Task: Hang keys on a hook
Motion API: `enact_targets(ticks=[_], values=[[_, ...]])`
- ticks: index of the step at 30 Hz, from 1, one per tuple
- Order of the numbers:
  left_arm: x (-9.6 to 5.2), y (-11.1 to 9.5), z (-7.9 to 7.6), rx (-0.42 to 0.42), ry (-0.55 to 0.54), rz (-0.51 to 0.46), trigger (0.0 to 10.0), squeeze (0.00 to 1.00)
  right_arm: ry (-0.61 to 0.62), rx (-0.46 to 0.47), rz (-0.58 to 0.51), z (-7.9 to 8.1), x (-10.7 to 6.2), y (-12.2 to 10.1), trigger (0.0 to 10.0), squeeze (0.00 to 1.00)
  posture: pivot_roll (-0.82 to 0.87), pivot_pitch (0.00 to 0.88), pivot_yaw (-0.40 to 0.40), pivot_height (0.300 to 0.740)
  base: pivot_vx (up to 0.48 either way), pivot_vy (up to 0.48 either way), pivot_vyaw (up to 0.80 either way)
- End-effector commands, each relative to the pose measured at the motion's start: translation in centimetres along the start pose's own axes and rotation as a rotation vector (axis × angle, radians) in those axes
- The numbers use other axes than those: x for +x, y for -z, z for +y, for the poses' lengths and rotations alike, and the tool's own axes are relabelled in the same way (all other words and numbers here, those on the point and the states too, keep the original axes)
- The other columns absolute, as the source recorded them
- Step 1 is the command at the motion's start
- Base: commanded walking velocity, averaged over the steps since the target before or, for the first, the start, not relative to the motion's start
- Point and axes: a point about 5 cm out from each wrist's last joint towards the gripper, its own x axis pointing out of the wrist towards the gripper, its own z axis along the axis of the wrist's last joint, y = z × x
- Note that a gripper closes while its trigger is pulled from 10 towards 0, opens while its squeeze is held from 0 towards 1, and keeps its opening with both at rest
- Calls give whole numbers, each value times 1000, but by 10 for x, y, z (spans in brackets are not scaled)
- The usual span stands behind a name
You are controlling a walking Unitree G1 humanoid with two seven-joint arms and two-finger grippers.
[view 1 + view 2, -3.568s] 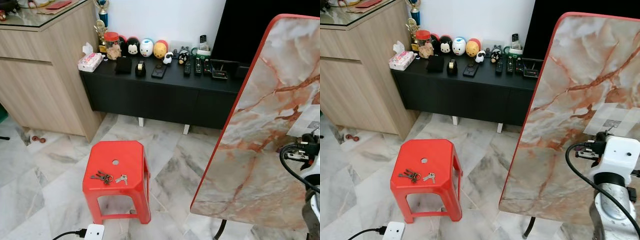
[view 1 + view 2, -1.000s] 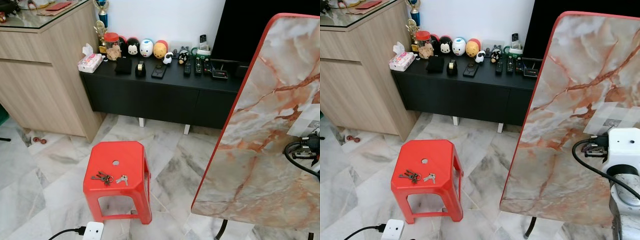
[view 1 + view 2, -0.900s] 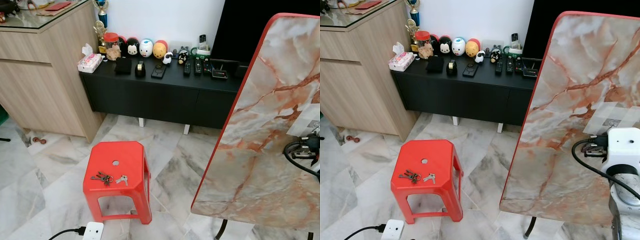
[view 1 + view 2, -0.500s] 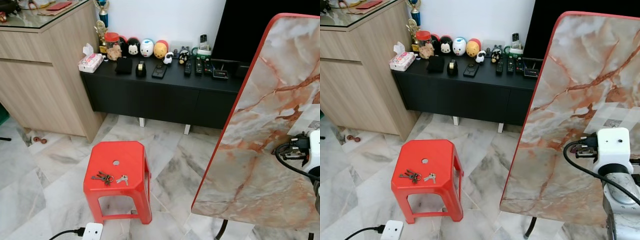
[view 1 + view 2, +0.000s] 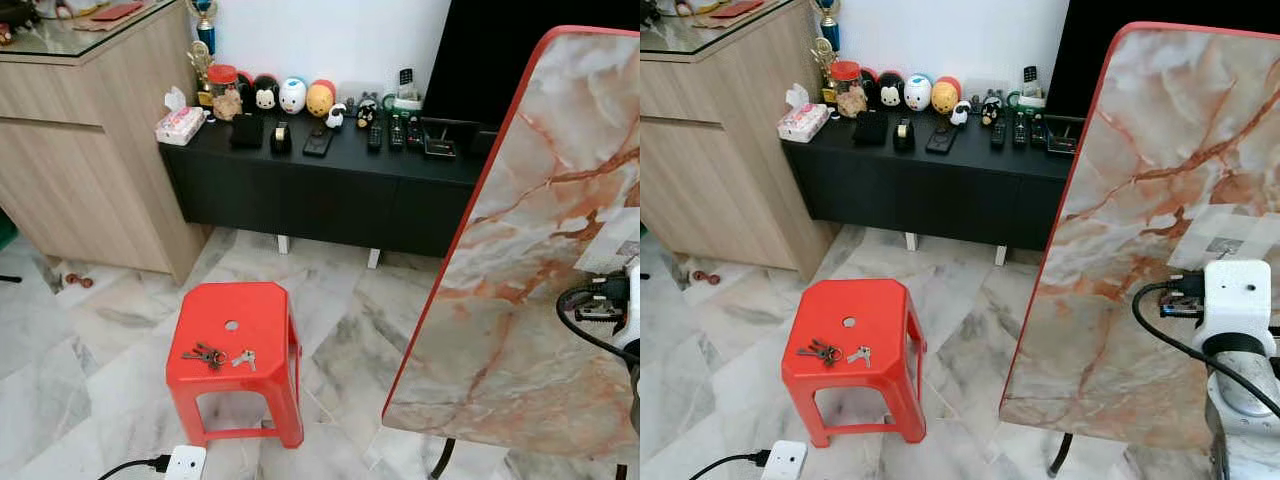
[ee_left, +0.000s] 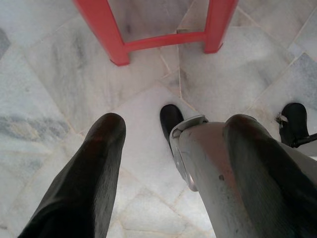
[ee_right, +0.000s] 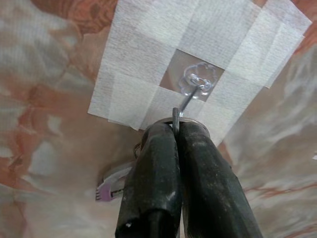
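Right arm: raised before the upright marble board [image 5: 1140, 200], its white wrist [image 5: 1234, 295] level with the taped patch.
Right gripper [image 7: 174, 130]: fingers pressed together on a key ring, just below the board's hook [image 7: 190, 91].
Left gripper [image 6: 171, 144]: hanging low, fingers spread apart, pointing at the floor.

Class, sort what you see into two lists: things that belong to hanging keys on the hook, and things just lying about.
Job: hook, taped to the marble board; key ring gripped by the right end effector; keys on the red stool.
Lying about: tissue pack; toy figures; remotes.
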Motion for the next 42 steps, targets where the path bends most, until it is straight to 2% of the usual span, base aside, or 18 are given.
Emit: enact_targets(ticks=[1,14,19,23,27,28,36,42], values=[[-1,6,-1,12,6,28,10000,0,21,6,-24,-4,-1,-7,10000,0,-85,49,-38,740,0,0,0],[0,3,-7,10,11,24,10000,0,3,13,-27,2,3,-10,10000,0,-81,49,-40,740,0,0,0],[0,4,-6,10,10,26,10000,0,21,10,-22,-1,4,-9,10000,0,-81,48,-40,740,0,0,0],[0,4,-6,11,10,25,10000,0,37,66,5,-3,3,-6,10000,0,-81,48,-40,740,0,0,0],[0,4,-6,11,11,23,10000,0,34,66,3,-3,5,-7,10000,0,-81,48,-40,740,0,0,0],[0,3,-5,10,11,20,10000,0,27,110,10,-1,6,-7,10000,0,-81,48,-40,740,0,0,0],[0,1,-4,9,8,12,10000,0,41,94,-11,-3,8,-12,10000,0,-81,48,-40,740,0,0,0],[0,1,-4,11,9,5,10000,0,62,124,-12,-7,7,-13,10000,0,-81,49,-37,740,0,0,0]])
